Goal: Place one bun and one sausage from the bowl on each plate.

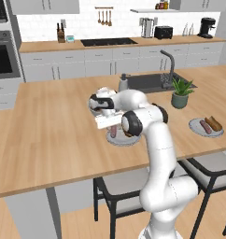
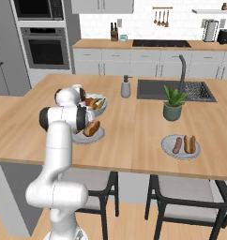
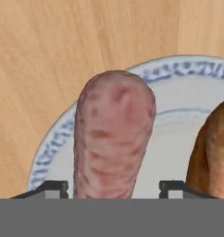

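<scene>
In the hand view we see our hand (image 3: 114, 187) with its two dark fingertips (image 3: 51, 187) standing apart, one on each side of a pinkish sausage (image 3: 114, 139). The sausage is narrower than the gap between them, with clear space beside the right tip, so the tips merely flank it. Below the sausage lies a pale plate (image 3: 53, 148) with a blue-patterned rim, and a brown bun (image 3: 213, 157) rests on that same plate, just beside the sausage.

From the left base view, this near plate (image 1: 116, 139) sits on the wooden bench (image 1: 54, 135) directly under our arm, with the sausage (image 1: 114, 131) showing at the wrist. From the right base view the same plate (image 2: 97, 136) carries the bun (image 2: 91, 128).

The second plate (image 2: 169, 149) lies well apart, further along the bench, past a potted plant (image 2: 173, 104). It already holds a sausage (image 2: 177, 145) and a bun (image 2: 190, 144) side by side.

Behind our arm in the right base view stands a fruit bowl (image 2: 102, 108), near the first plate.
</scene>
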Available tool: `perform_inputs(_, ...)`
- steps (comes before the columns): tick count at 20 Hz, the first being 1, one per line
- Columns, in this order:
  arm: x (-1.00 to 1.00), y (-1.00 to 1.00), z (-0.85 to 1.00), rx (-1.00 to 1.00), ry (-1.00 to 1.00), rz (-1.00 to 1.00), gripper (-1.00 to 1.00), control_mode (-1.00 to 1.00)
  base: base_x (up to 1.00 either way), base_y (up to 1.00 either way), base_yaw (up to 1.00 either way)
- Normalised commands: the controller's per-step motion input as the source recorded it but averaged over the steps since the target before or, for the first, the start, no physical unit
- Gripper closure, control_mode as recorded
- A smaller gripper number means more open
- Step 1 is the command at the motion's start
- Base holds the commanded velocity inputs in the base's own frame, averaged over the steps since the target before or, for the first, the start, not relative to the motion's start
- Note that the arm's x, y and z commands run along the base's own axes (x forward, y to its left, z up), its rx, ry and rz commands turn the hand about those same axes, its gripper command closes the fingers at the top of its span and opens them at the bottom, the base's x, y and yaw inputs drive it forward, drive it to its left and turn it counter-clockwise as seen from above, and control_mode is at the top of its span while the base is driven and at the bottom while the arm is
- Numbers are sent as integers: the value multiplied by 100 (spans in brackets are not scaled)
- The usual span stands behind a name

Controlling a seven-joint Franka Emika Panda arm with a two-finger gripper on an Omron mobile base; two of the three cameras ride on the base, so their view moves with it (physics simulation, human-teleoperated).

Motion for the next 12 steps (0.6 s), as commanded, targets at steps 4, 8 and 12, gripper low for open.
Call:
perform_inputs(4,-76,-47,3,15,-13,0,-100,-100,0,0,0)
perform_inputs(8,-59,-15,35,14,-16,0,-100,-100,0,0,0)
perform_inputs(12,-51,14,73,6,-14,0,-100,-100,0,0,0)
